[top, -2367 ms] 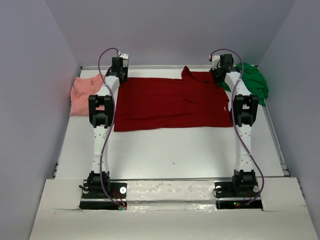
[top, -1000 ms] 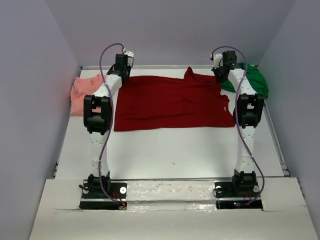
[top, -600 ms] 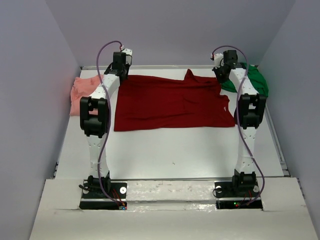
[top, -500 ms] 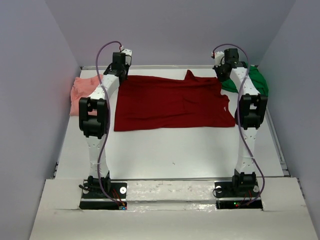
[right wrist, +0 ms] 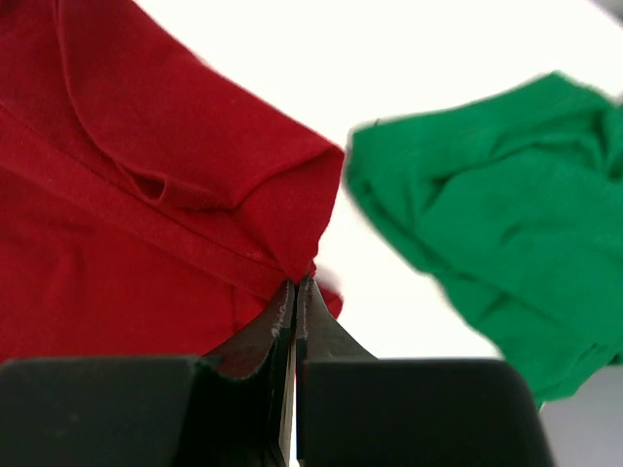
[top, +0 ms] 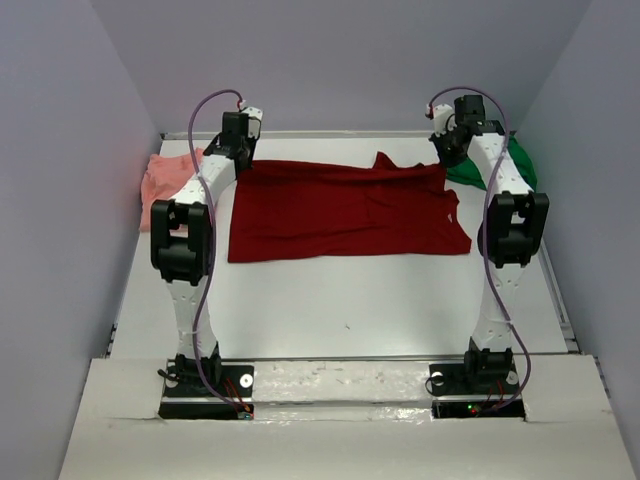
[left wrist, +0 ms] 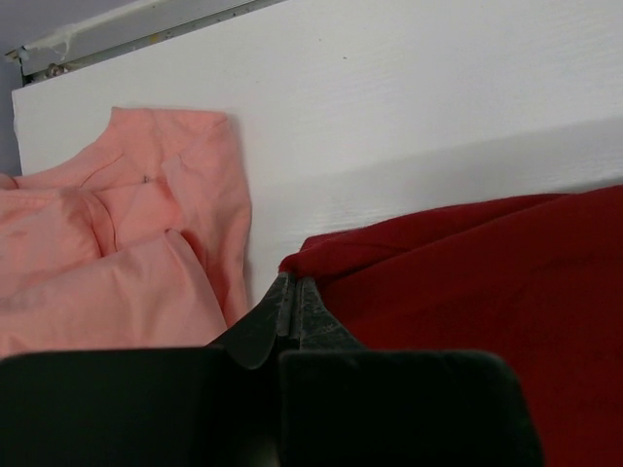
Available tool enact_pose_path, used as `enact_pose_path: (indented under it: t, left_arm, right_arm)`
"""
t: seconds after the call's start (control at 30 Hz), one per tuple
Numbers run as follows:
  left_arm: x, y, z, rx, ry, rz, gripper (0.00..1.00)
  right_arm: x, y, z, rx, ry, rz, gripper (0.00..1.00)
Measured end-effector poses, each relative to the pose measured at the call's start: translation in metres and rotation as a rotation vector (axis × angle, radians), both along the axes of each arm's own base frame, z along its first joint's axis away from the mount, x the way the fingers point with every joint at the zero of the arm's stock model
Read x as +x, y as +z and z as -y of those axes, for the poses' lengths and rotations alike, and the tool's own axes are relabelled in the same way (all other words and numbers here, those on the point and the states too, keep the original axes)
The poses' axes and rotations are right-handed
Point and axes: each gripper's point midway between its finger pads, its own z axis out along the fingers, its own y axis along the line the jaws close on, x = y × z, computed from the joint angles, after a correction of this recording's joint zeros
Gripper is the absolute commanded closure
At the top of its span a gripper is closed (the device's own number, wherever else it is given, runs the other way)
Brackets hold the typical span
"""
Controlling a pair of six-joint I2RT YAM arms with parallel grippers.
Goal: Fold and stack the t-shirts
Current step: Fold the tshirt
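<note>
The dark red t-shirt point(top: 340, 213) lies spread across the far half of the table, its far edge lifted off the surface. My left gripper point(left wrist: 292, 282) is shut on the shirt's far left corner point(left wrist: 311, 255). My right gripper point(right wrist: 300, 284) is shut on its far right corner point(right wrist: 292, 195). In the top view both grippers, left point(top: 240, 160) and right point(top: 448, 158), hang near the back wall. The salmon-pink t-shirt point(top: 165, 182) lies crumpled at the far left, also seen beside the left fingers point(left wrist: 117, 253). The bright green t-shirt point(top: 505, 165) is bunched at the far right point(right wrist: 496, 224).
The white table point(top: 340, 300) ends at a metal rail point(top: 330, 133) along the back wall. Grey walls close in on the left and right. The two arm bases point(top: 210, 385) point(top: 480, 385) stand at the near edge.
Both grippers have risen and moved slightly towards the near edge, lifting the red shirt's far edge off the table. The arms' elbows have swung outwards and lower.
</note>
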Motion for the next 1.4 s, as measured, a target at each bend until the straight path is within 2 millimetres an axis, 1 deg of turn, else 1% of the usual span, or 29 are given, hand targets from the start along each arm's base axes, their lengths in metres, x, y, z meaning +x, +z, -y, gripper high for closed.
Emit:
enact_pose_path:
  t: [0.03,0.13,0.2,0.4,0.53,0.73,0.97,1.13,1.23,1.4]
  left_arm:
    - [-0.003,0.000,-0.001,0.003,-0.002,-0.005,1.00]
    - [-0.007,0.002,-0.002,0.009,-0.005,-0.005,1.00]
    - [-0.012,0.002,-0.002,0.013,-0.008,-0.012,1.00]
    - [-0.020,-0.006,-0.004,0.021,-0.013,-0.034,1.00]
    - [-0.029,-0.013,-0.005,0.027,-0.022,-0.061,1.00]
    - [-0.040,-0.022,-0.005,0.034,-0.033,-0.110,1.00]
    - [-0.050,-0.031,-0.007,0.042,-0.040,-0.157,1.00]
    - [-0.058,-0.036,-0.008,0.061,-0.052,-0.197,1.00]
    - [-0.061,-0.038,-0.009,0.069,-0.057,-0.208,1.00]
    - [-0.076,-0.047,-0.013,0.089,-0.069,-0.251,1.00]
  right_arm:
    - [-0.008,-0.002,0.000,0.002,0.002,-0.021,1.00]
    - [-0.019,-0.006,-0.001,0.006,0.007,-0.051,1.00]
    - [-0.031,-0.012,-0.002,0.006,0.011,-0.082,1.00]
    - [-0.048,-0.027,-0.001,0.002,0.018,-0.142,1.00]
    - [-0.055,-0.033,-0.001,-0.001,0.021,-0.170,1.00]
    - [-0.059,-0.035,-0.001,-0.003,0.027,-0.187,1.00]
    - [-0.069,-0.038,-0.002,-0.002,0.036,-0.227,1.00]
    - [-0.080,-0.041,-0.004,0.007,0.049,-0.272,1.00]
    - [-0.087,-0.047,-0.005,0.013,0.058,-0.300,1.00]
    - [-0.104,-0.058,-0.006,0.018,0.071,-0.365,1.00]
